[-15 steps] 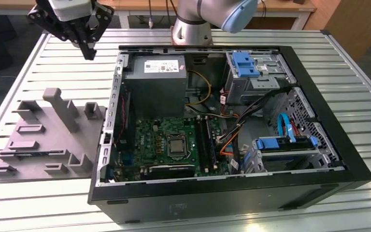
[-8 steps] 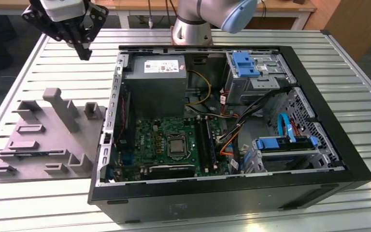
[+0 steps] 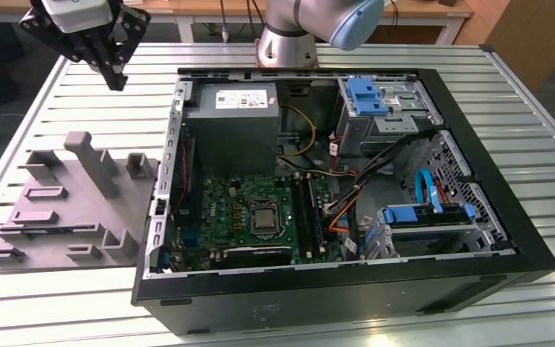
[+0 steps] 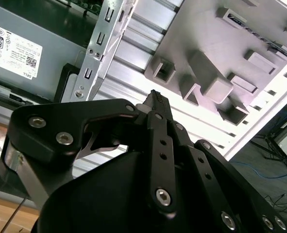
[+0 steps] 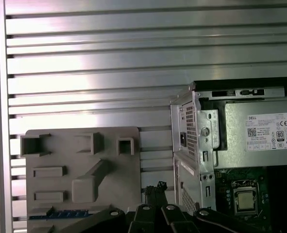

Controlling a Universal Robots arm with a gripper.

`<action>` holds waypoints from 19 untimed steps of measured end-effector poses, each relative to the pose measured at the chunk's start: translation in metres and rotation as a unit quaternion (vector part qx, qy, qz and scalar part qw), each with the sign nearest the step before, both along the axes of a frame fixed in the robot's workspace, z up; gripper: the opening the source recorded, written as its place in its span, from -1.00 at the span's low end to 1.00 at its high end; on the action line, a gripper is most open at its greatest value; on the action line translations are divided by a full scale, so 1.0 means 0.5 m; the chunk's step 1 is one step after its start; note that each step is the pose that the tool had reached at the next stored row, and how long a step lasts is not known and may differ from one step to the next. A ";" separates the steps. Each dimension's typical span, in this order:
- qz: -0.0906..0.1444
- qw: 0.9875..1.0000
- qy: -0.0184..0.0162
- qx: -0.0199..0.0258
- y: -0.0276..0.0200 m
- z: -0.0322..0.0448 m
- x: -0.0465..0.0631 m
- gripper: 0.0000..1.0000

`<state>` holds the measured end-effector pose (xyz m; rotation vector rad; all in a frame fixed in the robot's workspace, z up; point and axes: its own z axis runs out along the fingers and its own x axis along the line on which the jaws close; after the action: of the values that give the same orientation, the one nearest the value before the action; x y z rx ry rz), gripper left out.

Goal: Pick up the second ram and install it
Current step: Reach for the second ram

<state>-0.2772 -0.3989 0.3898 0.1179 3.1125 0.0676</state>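
Note:
The second ram lies flat in a slot of the grey holder, showing as a thin dark-blue strip; in the exterior view the second ram sits near the holder's front left. My gripper hangs high over the slatted table, behind the holder and off the open computer case's far left corner. Its fingertips are pressed together with nothing between them, and the gripper is well apart from the ram. The green board with its long black slots lies inside the case.
The open black case takes up the table's middle and the exterior view's right. Inside are a grey power supply, blue drive brackets and loose cables. The grey holder has upright posts. The arm's base stands behind the case.

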 end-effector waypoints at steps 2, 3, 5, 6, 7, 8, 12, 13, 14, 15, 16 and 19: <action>0.000 1.000 0.000 0.000 -0.0001 -0.001 -0.008 -0.79; 0.000 1.000 0.000 0.000 0.0000 -0.002 -0.011 -0.79; 0.000 1.000 0.000 0.000 0.0000 -0.003 -0.017 -0.79; 0.000 1.000 0.000 0.000 0.0000 -0.004 -0.020 -0.79; 0.000 1.000 0.000 0.000 0.0000 -0.005 -0.023 -0.79; 0.000 1.000 0.000 0.000 0.0000 -0.006 -0.027 -0.79; 0.000 1.000 0.000 0.000 0.0000 -0.009 -0.043 -0.79; 0.000 1.000 0.000 0.000 0.0000 -0.010 -0.047 -0.79; 0.000 1.000 0.000 0.000 0.0000 -0.012 -0.051 -0.79; 0.000 1.000 0.000 0.000 0.0000 -0.013 -0.055 -0.79; 0.000 1.000 0.000 0.000 0.0000 -0.014 -0.059 -0.79; 0.000 1.000 0.000 0.000 0.0000 -0.017 -0.072 -0.79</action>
<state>-0.3132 -0.3989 0.3814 0.1180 3.1125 0.0678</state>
